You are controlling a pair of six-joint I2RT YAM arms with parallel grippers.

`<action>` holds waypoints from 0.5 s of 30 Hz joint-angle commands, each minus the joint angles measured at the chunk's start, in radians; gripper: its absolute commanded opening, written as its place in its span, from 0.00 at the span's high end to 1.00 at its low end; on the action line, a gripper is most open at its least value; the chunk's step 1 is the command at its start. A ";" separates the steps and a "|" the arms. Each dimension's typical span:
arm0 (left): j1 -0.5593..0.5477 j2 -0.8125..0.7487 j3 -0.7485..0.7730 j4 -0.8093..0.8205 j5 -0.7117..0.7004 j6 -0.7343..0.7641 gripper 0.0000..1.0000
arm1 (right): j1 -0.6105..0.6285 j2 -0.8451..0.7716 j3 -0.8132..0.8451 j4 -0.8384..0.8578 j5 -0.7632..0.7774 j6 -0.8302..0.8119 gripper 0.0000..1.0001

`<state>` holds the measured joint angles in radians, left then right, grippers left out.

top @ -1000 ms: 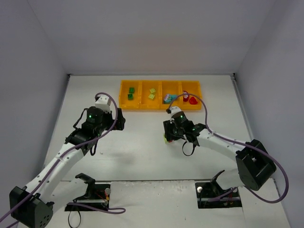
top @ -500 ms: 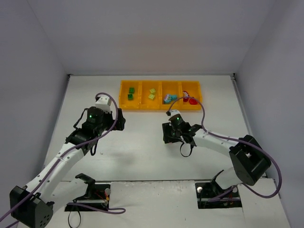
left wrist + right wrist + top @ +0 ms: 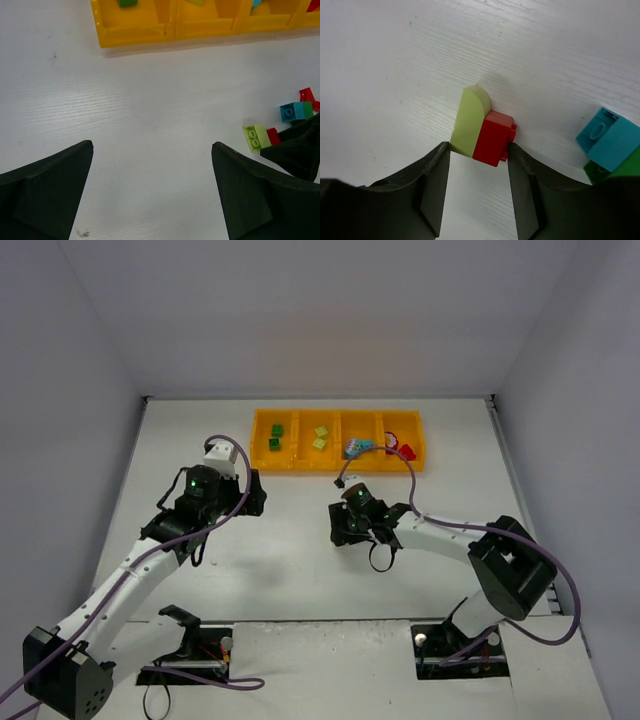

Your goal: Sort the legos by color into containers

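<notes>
Bright even light, soft shadows, sharp focus

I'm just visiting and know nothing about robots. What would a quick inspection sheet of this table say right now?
Surface: white table, faint scuffs.
Job's things: yellow tray holds dark green legos, lime legos, teal legos and red legos, one colour per compartment. Loose on the table: lime piece touching red brick, and teal brick touching green brick.
Clutter: nothing seen.
Tools: left tool open, holding nothing. Right tool has its tips flanking the lime-red pair; grip unclear.
Cables: purple cables loop along both arms.
Surroundings: plain grey walls.
</notes>
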<state>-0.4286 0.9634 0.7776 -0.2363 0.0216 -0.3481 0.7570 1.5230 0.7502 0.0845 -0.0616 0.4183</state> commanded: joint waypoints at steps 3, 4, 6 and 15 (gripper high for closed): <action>0.008 0.006 0.063 0.040 0.006 0.000 0.03 | 0.027 0.035 0.080 0.081 -0.079 -0.029 0.59; 0.007 0.009 0.063 0.040 0.006 0.001 0.03 | 0.028 0.040 0.083 0.096 -0.099 -0.030 0.59; 0.007 0.014 0.063 0.038 0.005 0.001 0.03 | 0.036 0.057 0.092 0.110 -0.113 -0.021 0.59; 0.008 0.024 0.069 0.032 -0.002 0.006 0.03 | 0.080 0.120 0.159 0.129 -0.101 0.014 0.47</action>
<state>-0.4286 0.9958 0.7776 -0.2382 0.0219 -0.3477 0.8230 1.6455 0.8520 0.1646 -0.1665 0.4206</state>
